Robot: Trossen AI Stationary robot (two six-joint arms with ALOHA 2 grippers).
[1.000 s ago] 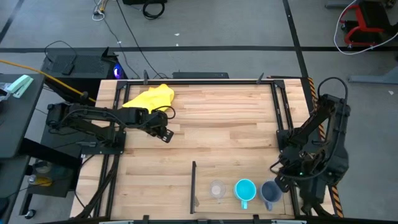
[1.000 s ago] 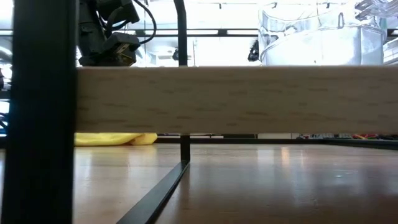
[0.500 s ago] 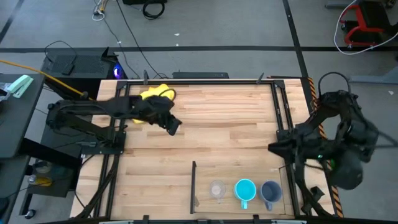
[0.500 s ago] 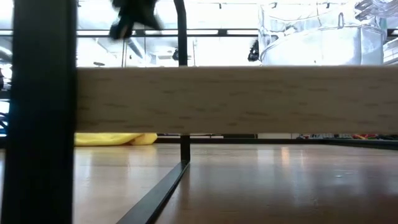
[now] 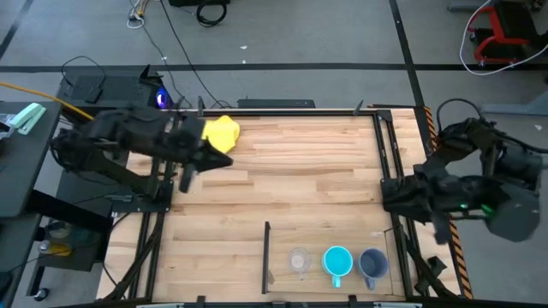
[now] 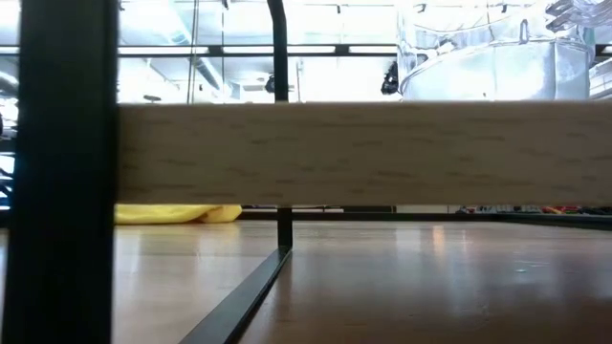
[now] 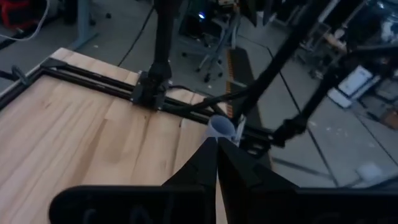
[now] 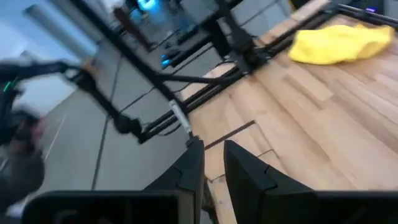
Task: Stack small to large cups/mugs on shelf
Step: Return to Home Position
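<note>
A small clear plastic cup [image 5: 299, 261], a cyan mug [image 5: 337, 261] and a grey-blue mug [image 5: 372, 263] stand side by side on their bases on the wooden shelf [image 5: 317, 235] at the table's near edge, right of a thin dark divider [image 5: 266, 252]. My left gripper [image 5: 226, 161] is raised over the table's far left, beside the yellow cloth [image 5: 220, 133]; its fingers are shut and empty in the left wrist view [image 7: 216, 149]. My right gripper [image 5: 387, 198] is at the table's right rail, away from the mugs. It is open by a narrow gap and empty [image 8: 214, 158].
Black frame rails [image 5: 390, 154] run along the table's edges. In the low view a wooden plank [image 6: 363, 153] and a black post [image 6: 67, 172] block most of the sight; the yellow cloth [image 6: 172, 212] shows below the plank. Bare wood lies in the middle of the table.
My left gripper has risen, leaving the low view. My right gripper has risen and moved from beside the grey-blue mug toward the far edge, along the right rail. The three vessels have stayed where they were.
</note>
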